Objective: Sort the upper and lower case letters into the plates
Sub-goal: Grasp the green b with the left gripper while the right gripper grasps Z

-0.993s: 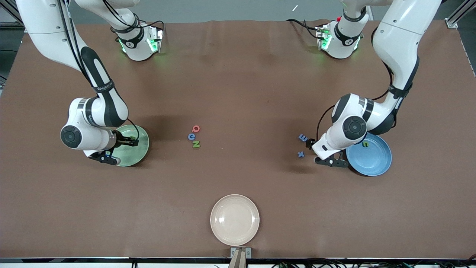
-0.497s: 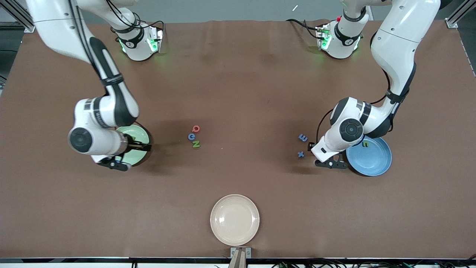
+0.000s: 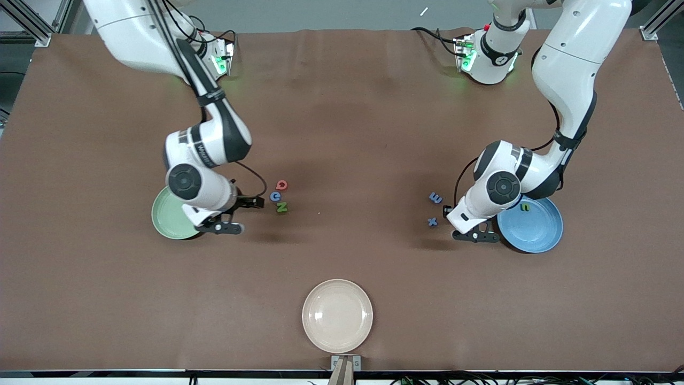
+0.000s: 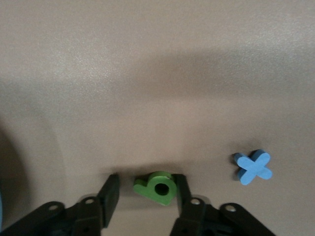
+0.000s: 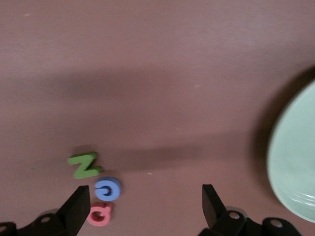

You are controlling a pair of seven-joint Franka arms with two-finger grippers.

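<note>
Left claw (image 4: 145,189) low at the desk (image 3: 342,133), fingers (image 4: 109,189) straddling a small green letter (image 4: 157,187) with a sliver of gap on either side; narrowed around it but not yet pinching; one finger sits closer than the other, so the letter may get nudged sideways or pivot flat out of the grip as the jaws meet; it is thin, and pads riding a touch high would slide over its top. Blue x (image 4: 252,167) lies just beside, clear of the fingers; a second blue letter (image 3: 435,198) sits near it, farther from the front camera. Blue plate (image 3: 534,230) is right beside this claw toward the left arm's end of the desk, one green letter (image 3: 525,206) already in it; a low carry could clip the rim. Right claw (image 5: 142,204) spread wide and empty, up over bare desk between the mint plate (image 3: 165,219) and the capitals; green N (image 5: 84,165), blue G (image 5: 107,189) and red Q (image 5: 101,214) are packed touching near the desk's middle, so a descent onto any one risks shoving its neighbours or trapping two at once. Cream plate (image 3: 337,315) by the desk's front edge is empty; a stray drop there would mis-sort.
</note>
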